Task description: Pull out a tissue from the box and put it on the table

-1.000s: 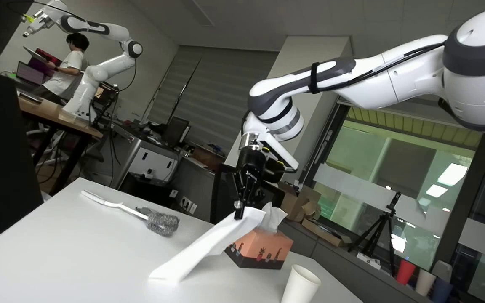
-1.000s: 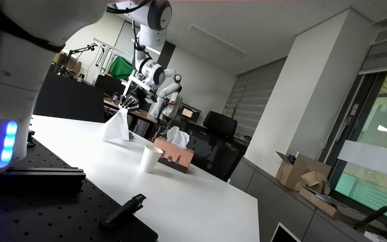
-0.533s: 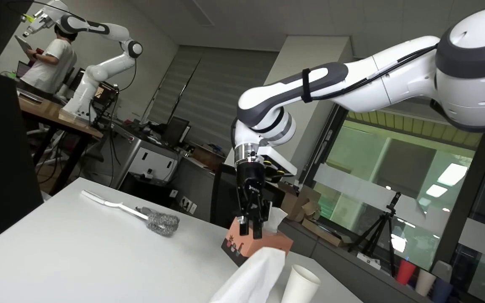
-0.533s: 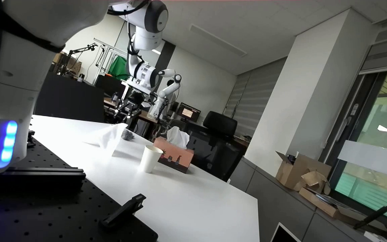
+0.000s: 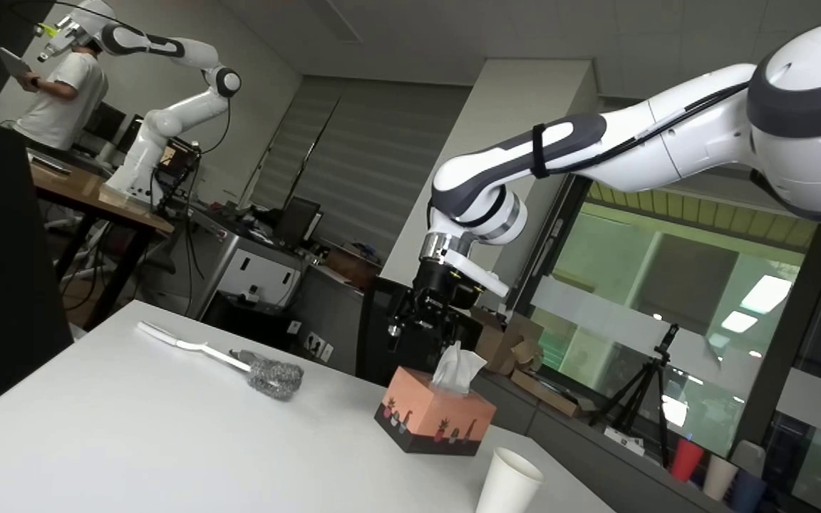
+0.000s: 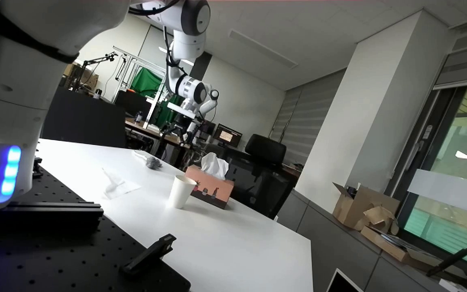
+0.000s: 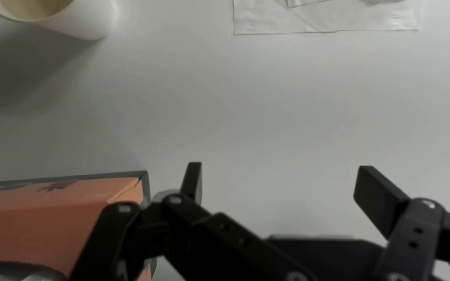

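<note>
Since half a second earlier, the tissue point(image 6: 119, 188) had sunk from an upright fold to lie low and creased on the white table point(image 6: 233, 243), and the gripper point(image 7: 281, 183) had drawn away from it. From left to right in an exterior view, the tissue lay toward the edge that ran along the black perforated plate point(image 6: 67, 251); next, a brush point(image 6: 152, 162) lay near the opposite edge, its white handle aimed at the far corner; the gripper hung above the table, released, its fingers point(image 7: 192, 181) spread well apart; the white cup point(image 6: 181, 191) stood upright between those two edges; the box point(image 6: 213, 185) sat beside that opposite edge, near the black chair point(image 6: 253, 190), a white tuft point(image 6: 215, 165) rising from its top.
</note>
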Motion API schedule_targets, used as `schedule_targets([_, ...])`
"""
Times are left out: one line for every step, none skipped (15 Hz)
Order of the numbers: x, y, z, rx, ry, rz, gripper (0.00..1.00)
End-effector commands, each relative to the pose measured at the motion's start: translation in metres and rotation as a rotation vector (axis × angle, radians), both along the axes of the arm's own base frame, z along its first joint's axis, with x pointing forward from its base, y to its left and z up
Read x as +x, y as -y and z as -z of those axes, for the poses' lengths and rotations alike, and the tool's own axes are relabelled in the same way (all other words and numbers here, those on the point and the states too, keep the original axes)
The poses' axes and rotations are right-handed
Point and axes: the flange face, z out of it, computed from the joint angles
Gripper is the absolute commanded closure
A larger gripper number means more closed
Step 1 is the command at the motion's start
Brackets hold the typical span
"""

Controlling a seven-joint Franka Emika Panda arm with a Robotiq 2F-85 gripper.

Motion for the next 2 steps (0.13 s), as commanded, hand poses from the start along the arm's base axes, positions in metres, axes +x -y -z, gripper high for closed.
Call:
schedule_targets([0.0016,0.0016,-0.0012,0.001,0.004,0.004,0.0])
schedule_targets([0.0016,0.0014,-0.0012,0.001,0.005,0.006,0.0])
